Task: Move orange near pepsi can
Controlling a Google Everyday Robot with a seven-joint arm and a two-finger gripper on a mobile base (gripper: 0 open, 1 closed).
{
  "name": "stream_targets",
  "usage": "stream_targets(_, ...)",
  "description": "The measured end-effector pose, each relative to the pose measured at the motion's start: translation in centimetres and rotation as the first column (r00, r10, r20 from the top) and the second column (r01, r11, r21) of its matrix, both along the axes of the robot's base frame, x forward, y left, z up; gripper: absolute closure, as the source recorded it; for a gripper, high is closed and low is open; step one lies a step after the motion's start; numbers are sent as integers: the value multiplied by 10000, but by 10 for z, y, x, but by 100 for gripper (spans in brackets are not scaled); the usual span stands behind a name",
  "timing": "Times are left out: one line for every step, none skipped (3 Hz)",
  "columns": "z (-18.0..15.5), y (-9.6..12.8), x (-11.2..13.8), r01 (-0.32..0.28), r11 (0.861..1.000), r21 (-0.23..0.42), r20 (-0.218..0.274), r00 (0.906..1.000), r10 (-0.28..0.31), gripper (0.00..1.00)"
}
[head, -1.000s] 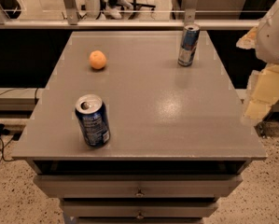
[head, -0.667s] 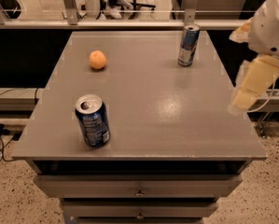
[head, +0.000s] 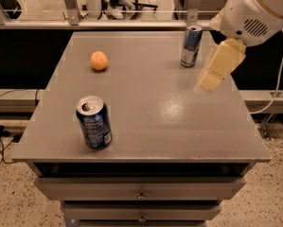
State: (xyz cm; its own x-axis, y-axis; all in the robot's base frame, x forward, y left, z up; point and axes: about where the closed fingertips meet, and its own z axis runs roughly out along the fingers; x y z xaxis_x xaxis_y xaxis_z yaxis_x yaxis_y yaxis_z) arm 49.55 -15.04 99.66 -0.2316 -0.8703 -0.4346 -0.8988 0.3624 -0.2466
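Nothing of the task looks done yet. The orange, a small matte sphere, sits in the upper left of the frame, well apart from the pepsi can, a glossy dark blue cylinder with a silver top at lower left. The end effector, cream and blocky, hangs over the smooth grey bench at upper right, near a slim can. It is wide open.

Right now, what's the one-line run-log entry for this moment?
stage: orange not yet grasped | gripper: above right side of table, near slim can | pepsi can: front left, upright, apart from orange
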Motion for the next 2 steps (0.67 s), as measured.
stream_targets(-15, 38, 31, 750, 9876, 1382, -305, 9970, -714, 0)
stream_targets(-28, 89, 65, 1055, 9608, 2564, -665, 9936, -914, 0)
